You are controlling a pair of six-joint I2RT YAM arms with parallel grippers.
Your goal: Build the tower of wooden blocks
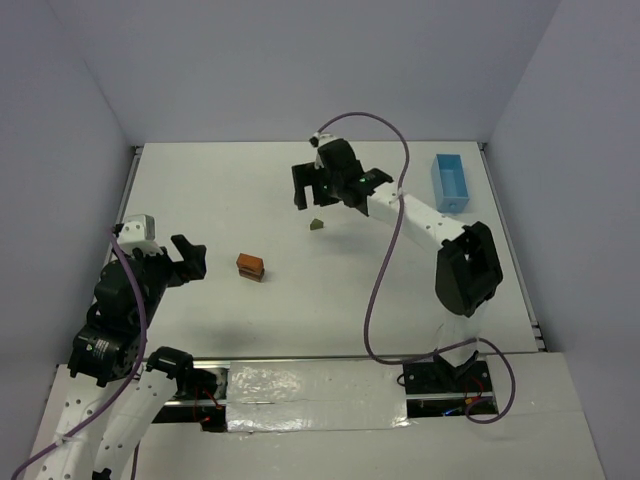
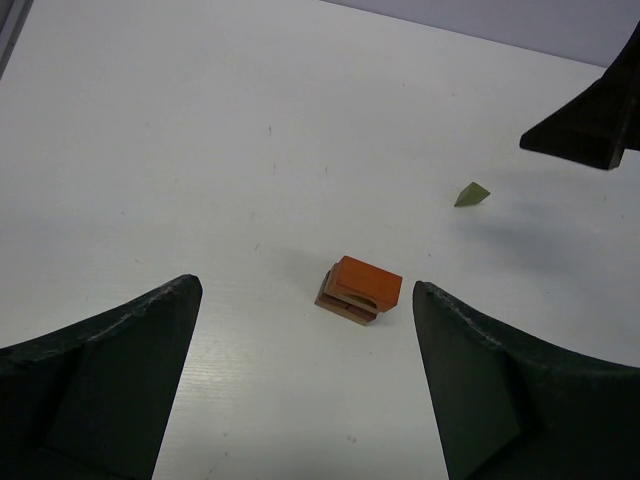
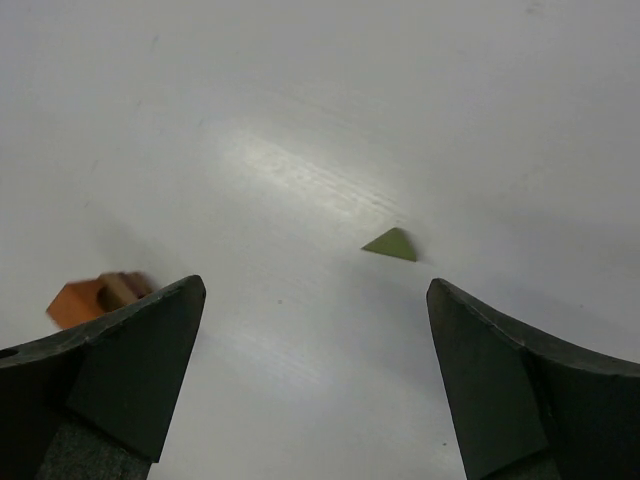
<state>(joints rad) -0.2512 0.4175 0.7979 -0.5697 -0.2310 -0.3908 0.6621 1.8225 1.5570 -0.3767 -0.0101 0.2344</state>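
**Both pincers gaping wide, nothing held**

The right arm is stretching far out over the white table [image 1: 200, 190], elbow folded near its base and forearm angling toward the table's middle. The right gripper [image 1: 335, 195] is hanging above the surface with its jaws spread fully apart, gripping nothing and touching nothing. A small green wedge block [image 3: 391, 244] is lying flat on the table just ahead of its open fingers, nearer one finger than the other, clear of both.

The left arm is sitting folded close to its base, wrist pointing toward the middle of the table. The left gripper [image 1: 192, 258] is likewise standing wide open and empty. The tower [image 2: 359, 289], an orange block resting on a brown one, is sitting a little ahead of this gripper, between the lines of its two fingers and apart from them. The green wedge is lying well beyond the tower.
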